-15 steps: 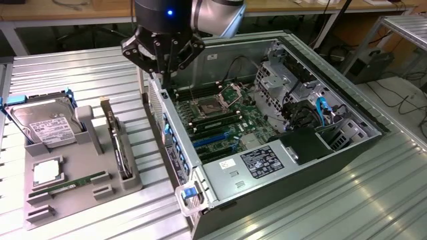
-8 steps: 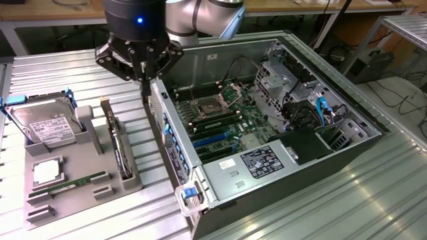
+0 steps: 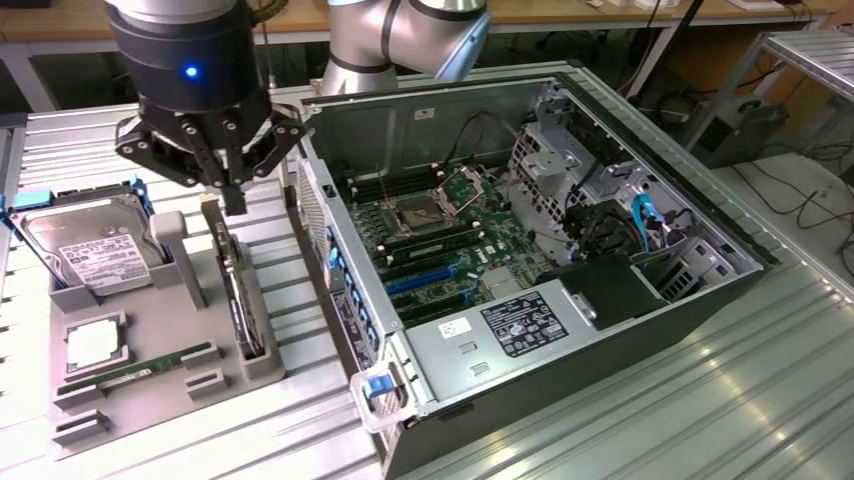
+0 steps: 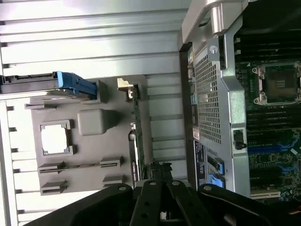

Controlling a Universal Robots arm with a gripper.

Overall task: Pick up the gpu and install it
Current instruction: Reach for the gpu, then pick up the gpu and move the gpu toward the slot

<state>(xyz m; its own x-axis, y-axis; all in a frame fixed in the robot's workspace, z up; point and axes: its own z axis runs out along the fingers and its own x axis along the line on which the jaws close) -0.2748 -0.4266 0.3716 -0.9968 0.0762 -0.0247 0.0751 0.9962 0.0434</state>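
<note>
gpu (image 3: pixel 234 280): stands on its long edge in a slot of the grey holder (image 3: pixel 187 330), its top edge exposed for a grip from above.
tool (image 3: pixel 235 200): fingers drawn together, poised at the card's upper edge near one end; they do not pinch it.
holder: sits on the desk (image 3: pixel 747 400) just beside the case (image 3: pixel 360 130), so the carry is short.
case: lies on its side, panel off, motherboard (image 3: pixel 454 240) facing up so the card can go in from above.
hard drive (image 3: pixel 87 250): parked in its own bay of the holder, apart from the card.

arm (image 3: pixel 400 45): silver-grey, rounded joints | wrist (image 3: pixel 187 45): black, blue light | jaws: black linkages
</note>
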